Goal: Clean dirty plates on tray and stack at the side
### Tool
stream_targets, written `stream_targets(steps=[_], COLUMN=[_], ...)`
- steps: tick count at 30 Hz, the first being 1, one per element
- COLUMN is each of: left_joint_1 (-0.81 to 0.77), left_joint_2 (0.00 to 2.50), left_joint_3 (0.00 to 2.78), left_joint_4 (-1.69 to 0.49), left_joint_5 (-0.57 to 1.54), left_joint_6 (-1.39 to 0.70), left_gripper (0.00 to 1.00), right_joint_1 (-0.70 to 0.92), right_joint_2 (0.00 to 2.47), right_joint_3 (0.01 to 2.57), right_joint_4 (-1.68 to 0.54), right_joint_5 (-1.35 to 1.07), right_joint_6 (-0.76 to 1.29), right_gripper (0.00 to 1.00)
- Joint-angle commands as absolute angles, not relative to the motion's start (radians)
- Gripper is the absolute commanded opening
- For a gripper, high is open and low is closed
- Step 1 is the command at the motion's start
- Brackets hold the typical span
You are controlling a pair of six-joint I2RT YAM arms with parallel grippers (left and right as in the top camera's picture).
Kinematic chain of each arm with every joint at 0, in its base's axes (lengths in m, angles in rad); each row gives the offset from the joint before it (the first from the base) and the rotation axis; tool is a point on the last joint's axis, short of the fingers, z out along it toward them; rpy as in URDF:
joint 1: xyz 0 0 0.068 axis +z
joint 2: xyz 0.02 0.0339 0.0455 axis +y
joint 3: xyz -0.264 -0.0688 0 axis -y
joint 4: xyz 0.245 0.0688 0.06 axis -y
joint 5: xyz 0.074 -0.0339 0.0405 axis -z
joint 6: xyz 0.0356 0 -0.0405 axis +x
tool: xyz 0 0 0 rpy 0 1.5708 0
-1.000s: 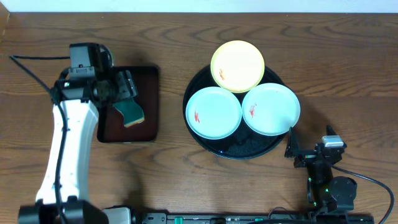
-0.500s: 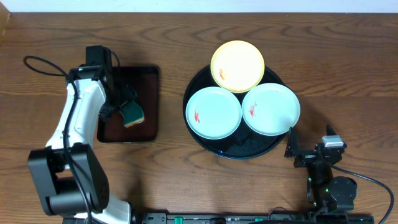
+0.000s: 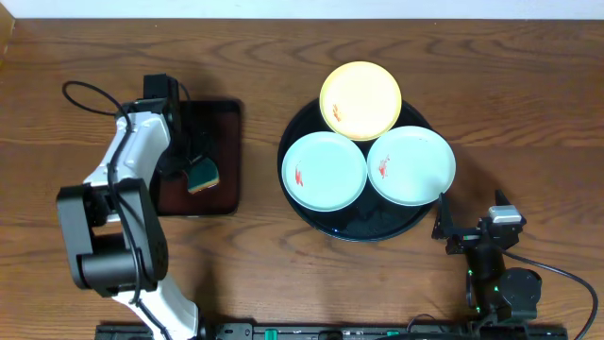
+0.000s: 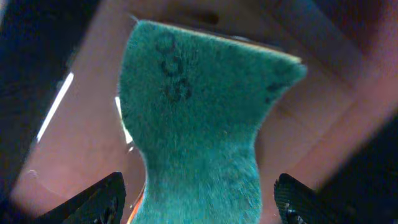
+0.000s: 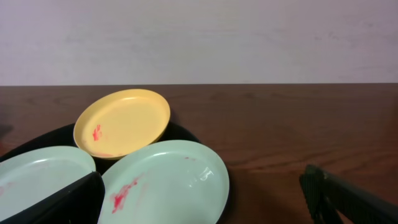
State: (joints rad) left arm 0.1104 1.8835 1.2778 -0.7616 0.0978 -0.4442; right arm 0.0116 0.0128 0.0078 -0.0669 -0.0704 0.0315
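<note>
Wood tabletop (image 3: 283,279) — at 9 o'clock my left gripper (image 4: 198,200) gapes astride the sponge (image 4: 199,112), unclamped, for wiping 3 plates (image 3: 324,171).

Robot lab set-up; a white arm (image 3: 118,179) and a black arm (image 3: 491,274) at a wooden table (image 3: 274,264); plain wall (image 5: 199,37) behind

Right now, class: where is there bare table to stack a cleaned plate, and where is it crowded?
Free: the wood strip between the small brown tray and the black tray, and the wood right of the black tray. Crowded: three plates fill the black tray; the sponge and left claw occupy the small tray.
</note>
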Motion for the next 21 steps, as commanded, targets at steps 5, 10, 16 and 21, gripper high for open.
stream_targets(steps=[5, 10, 16, 21], left_joint_1=[0.113, 0.113, 0.113, 0.113], left_joint_2=[1.948, 1.949, 1.957, 1.981], left_joint_3=[1.263, 1.262, 1.259, 1.248], left_joint_4=[-0.765, -0.746, -0.730, -0.711], left_joint_5=[0.058, 0.051, 0.051, 0.051], left_joint_6=[-0.430, -0.419, -0.385, -0.385], left_gripper=[0.77, 0.72, 0.72, 0.73], right_joint_1=[0.020, 0.020, 0.020, 0.020], right_joint_2=[0.009, 0.009, 0.009, 0.009], right_joint_3=[0.006, 0.006, 0.006, 0.006], right_joint_4=[-0.071, -0.071, -0.071, -0.071], right_joint_5=[-0.068, -0.068, -0.068, -0.068], right_joint_6=[0.013, 0.014, 0.013, 0.014], right_gripper=[0.99, 0.99, 0.99, 0.99])
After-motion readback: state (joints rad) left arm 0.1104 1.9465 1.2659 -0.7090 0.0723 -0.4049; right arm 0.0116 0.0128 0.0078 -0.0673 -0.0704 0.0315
